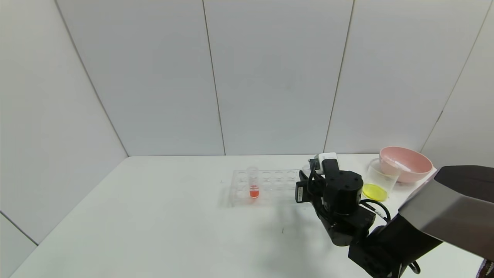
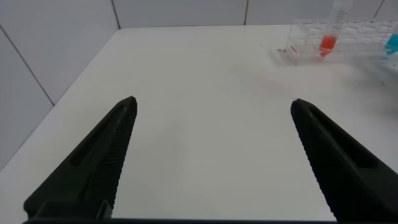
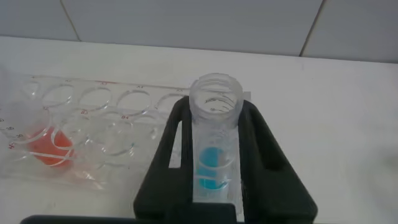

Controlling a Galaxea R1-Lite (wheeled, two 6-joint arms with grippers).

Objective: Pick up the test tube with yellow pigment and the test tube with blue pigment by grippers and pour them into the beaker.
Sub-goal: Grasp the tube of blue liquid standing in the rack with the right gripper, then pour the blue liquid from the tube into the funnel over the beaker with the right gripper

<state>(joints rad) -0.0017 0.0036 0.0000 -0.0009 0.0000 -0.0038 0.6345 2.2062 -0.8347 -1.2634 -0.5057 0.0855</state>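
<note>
Right gripper [image 3: 214, 168] is clamped on the blue tube [image 3: 214, 149], mid-frame. Light, slick plastic, so grip mid-body. Left gripper [image 2: 211, 155] hangs wide open, lower frame.

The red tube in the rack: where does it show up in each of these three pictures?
Head view: the red tube stands upright in the rack, near its left end, mid-table.
Left wrist view: the red tube is far off in the upper right corner, beyond the open left gripper.
Right wrist view: its red liquid shows at the left edge, beside the right gripper holding the blue tube.
Shared landmark: the rack.
</note>
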